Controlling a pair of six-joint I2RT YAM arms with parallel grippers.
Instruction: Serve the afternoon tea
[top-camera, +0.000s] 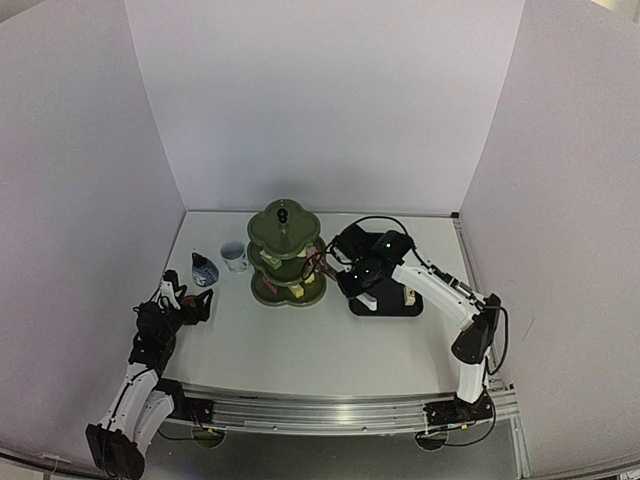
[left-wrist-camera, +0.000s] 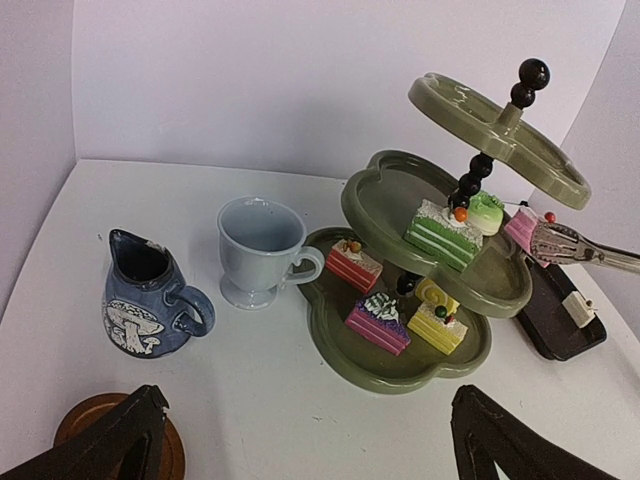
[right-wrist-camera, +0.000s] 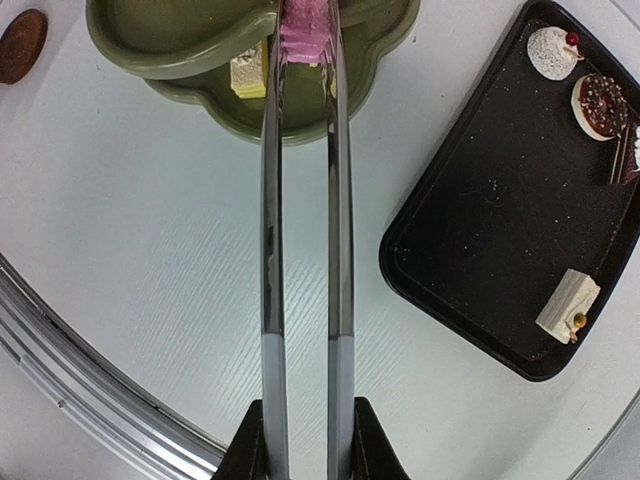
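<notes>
Seeing the dark green stand (left-wrist-camera: 440, 285) side-on from the left wrist alone: bearing a green layered cake (left-wrist-camera: 443, 232) on the middle tier and four small cakes on the bottom one. Looking into the black tray (right-wrist-camera: 480, 250) properly from the right wrist alone: carrying a chocolate doughnut (right-wrist-camera: 600, 105), a white cake (right-wrist-camera: 552, 50) and a cream block (right-wrist-camera: 567, 305). Taking in both arms at once only from above.

Right pincer (right-wrist-camera: 303, 440): pressing together on the handles of the metal tongs (right-wrist-camera: 300, 250). Tong tips pinching a pink cake (right-wrist-camera: 305, 30) at the rim of the middle tier, reaching in under the overhanging top tier.

Left pincer (left-wrist-camera: 310, 440): spreading wide, gripping nothing, hanging low over the surface (left-wrist-camera: 60, 250) near a brown coaster (left-wrist-camera: 100, 415).

Standing left of the stand: the white cup (left-wrist-camera: 258, 250), just beside the bottom tier's rim, and the blue jug (left-wrist-camera: 145, 295) near it. Lying to the right of the stand: the tray.
</notes>
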